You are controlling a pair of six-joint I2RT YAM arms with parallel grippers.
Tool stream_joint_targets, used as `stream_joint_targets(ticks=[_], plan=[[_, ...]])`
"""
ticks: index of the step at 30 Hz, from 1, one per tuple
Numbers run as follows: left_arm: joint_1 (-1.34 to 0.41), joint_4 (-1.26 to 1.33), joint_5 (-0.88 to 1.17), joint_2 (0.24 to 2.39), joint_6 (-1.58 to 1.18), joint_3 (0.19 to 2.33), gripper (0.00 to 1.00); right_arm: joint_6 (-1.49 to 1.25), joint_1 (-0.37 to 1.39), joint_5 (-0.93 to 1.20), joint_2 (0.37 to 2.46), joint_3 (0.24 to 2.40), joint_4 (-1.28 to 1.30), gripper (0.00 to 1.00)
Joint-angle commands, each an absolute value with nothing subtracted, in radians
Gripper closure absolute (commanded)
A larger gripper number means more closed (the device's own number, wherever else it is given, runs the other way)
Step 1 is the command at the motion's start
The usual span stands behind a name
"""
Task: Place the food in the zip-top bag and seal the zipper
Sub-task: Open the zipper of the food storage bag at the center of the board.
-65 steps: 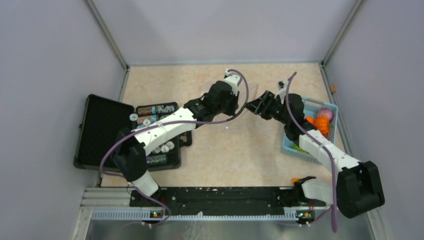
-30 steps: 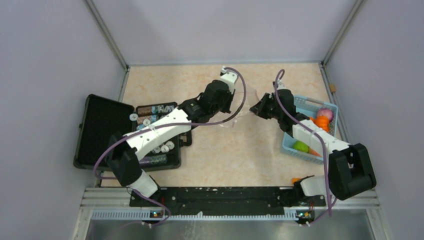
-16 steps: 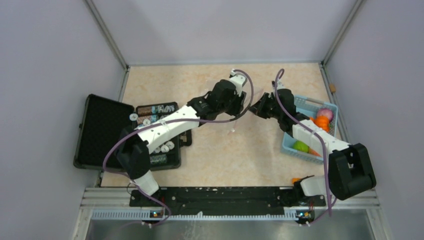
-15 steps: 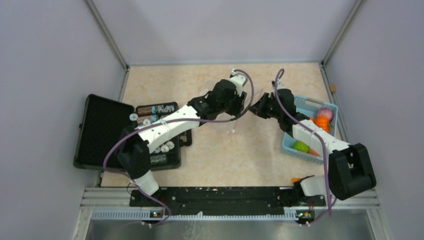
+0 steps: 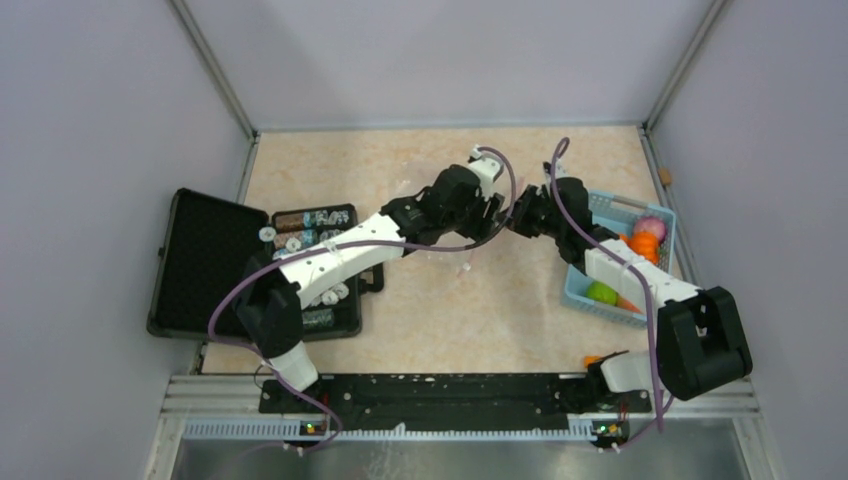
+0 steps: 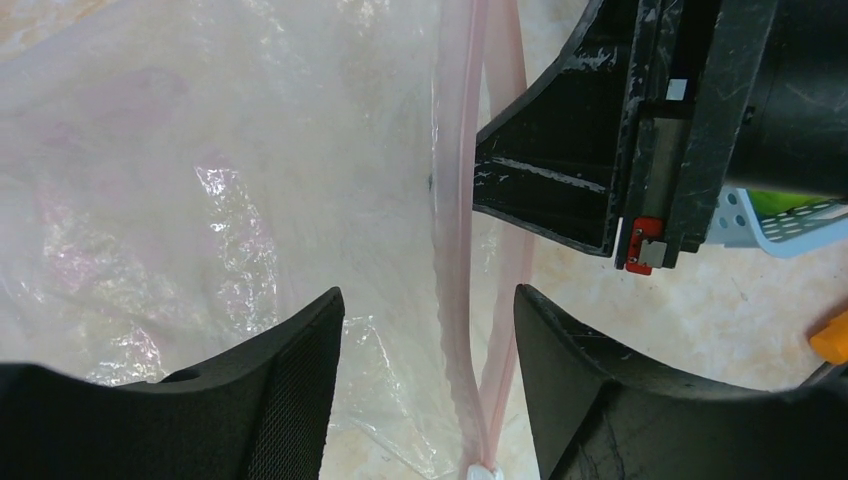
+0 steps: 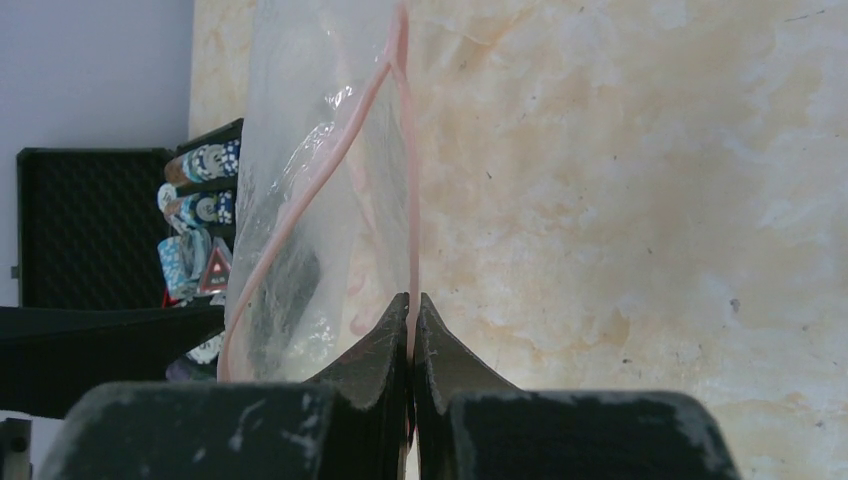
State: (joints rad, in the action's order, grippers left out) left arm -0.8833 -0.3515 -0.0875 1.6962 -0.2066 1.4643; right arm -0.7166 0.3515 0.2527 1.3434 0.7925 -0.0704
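Quick status from me: my left gripper (image 6: 428, 300) is spread wide and isn't gripping anything. The pink zipper (image 6: 455, 200) of the zip-top bag (image 6: 200, 150) runs straight through the gap between its fingers, with neither finger touching it as far as I can see. The little white slider (image 6: 480, 472) sits at the bottom edge of that wrist view. My right gripper (image 7: 410, 305) is pinched fully closed on one side of that strip, right at the fingertips. From its camera the two sides of the strip bow apart, so the bag mouth is open. Both grippers are nearly nose to nose over the middle of the table (image 5: 400, 160), with the bag between them. The food (image 5: 601, 292) is over in the light-blue basket (image 5: 575, 295) by my right arm. The black case (image 5: 200, 260) with its tokens (image 5: 300, 218) is off to my left.
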Motion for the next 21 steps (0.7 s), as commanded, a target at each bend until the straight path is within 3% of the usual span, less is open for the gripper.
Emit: stream_joint_targets(ticks=[1,7,21], plan=[[-0.898,-0.364,-0.188,1.699,-0.198,1.489,0.34,-0.761,0.360,0.305,1.308,0.807,-0.137,1.00],[-0.907,-0.352,-0.219,1.708,-0.196,1.490,0.39,-0.769,0.362,0.313,1.305,0.811,-0.125,1.00],[-0.917,-0.354,-0.294,1.715,-0.176,1.501,0.63,-0.757,0.361,0.295,1.273,0.786,-0.115,1.00]])
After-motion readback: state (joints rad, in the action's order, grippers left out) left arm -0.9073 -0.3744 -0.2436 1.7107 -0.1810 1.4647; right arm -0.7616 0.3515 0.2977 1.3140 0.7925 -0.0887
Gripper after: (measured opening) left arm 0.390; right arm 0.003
